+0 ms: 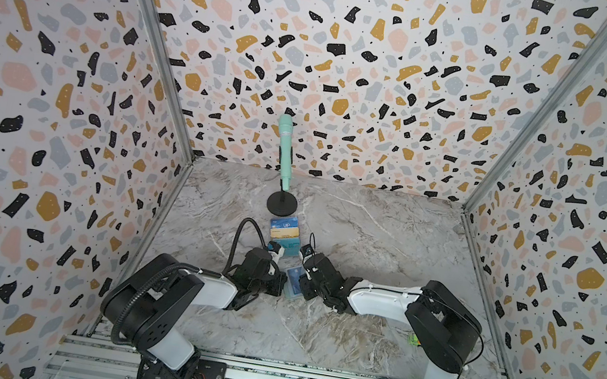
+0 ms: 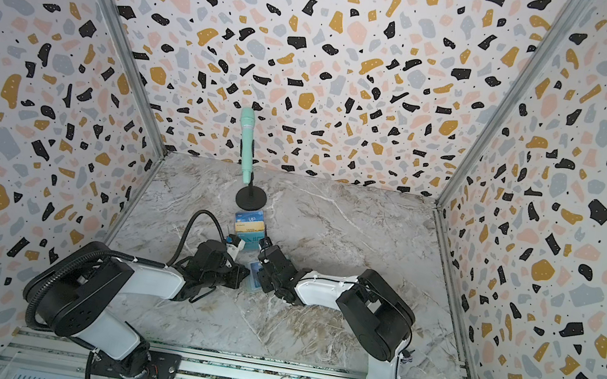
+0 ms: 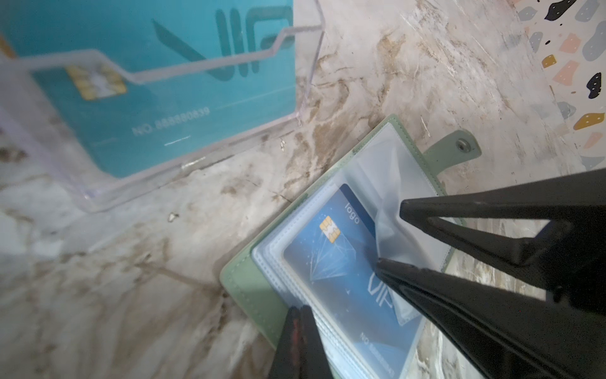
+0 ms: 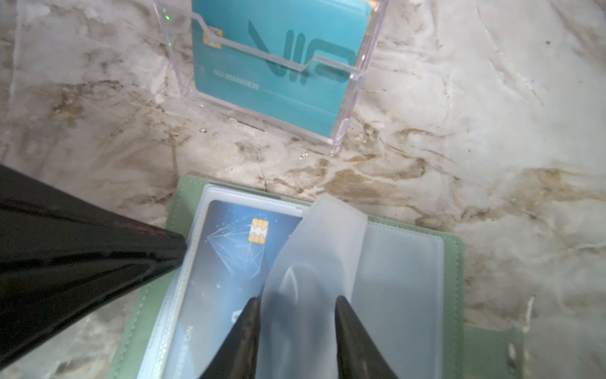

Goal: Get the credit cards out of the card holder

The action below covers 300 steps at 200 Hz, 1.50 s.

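Right wrist: card holder (image 4: 452,259) open, clear stand with teal card behind

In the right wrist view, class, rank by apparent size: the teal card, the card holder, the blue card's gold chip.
1. Card holder, partly cut off by the frame.
2. Teal card, farther from the camera, so true size is uncertain.
3. Gold chip, clearly smallest.

Arm shells: white links with black joint housings on both arms.
Left hand (image 3: 300,341): black, thin tapered fingers with a reddish streak.
Right hand (image 4: 296,331): glossy black, pointed fingers.
Cables: black ribbed hose loops over the left arm; thin black wires on the right arm.
Bases: black plates, screwed down.
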Tool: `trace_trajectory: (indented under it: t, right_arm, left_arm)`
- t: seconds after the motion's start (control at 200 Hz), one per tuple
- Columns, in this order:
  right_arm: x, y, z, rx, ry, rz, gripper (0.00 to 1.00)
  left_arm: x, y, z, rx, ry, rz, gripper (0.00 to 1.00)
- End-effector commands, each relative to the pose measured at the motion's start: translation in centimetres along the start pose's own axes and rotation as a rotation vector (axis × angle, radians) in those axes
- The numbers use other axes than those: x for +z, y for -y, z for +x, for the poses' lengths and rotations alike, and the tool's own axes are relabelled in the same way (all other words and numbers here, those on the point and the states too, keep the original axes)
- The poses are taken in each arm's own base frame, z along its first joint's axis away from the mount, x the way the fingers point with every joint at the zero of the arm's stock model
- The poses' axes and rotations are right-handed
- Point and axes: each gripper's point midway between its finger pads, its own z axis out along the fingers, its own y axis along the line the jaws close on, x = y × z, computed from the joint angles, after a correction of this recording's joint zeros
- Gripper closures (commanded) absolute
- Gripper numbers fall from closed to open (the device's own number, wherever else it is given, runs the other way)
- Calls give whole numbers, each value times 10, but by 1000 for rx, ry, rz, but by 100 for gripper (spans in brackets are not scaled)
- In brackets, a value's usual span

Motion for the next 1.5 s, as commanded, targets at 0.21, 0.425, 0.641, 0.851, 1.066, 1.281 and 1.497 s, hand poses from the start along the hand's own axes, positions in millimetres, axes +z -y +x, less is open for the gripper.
trace_trajectory:
  t: [0.21,0.425,0.641,0.851,1.066,1.281,1.497]
  right_arm:
    - [-11,23,4,14,-43,91,62]
    - [-16,29,1,22,-39,106,62]
    - [-22,39,2,33,-41,123,62]
    - [-29,48,1,46,-36,133,62]
    - [-36,57,1,53,-40,159,61]
    - [-44,63,-3,58,-34,191,61]
    - [-56,67,-13,54,-16,211,60]
  left_arm:
    - [0,-11,24,1,-93,-53,100]
    - [1,-12,25,4,-95,-54,100]
    - [1,-12,26,1,-96,-52,100]
    - [2,-11,24,2,-94,-49,100]
    - [3,-11,24,3,-97,-48,100]
    - [5,-11,24,3,-99,-47,100]
    - [5,-11,24,3,-101,-46,100]
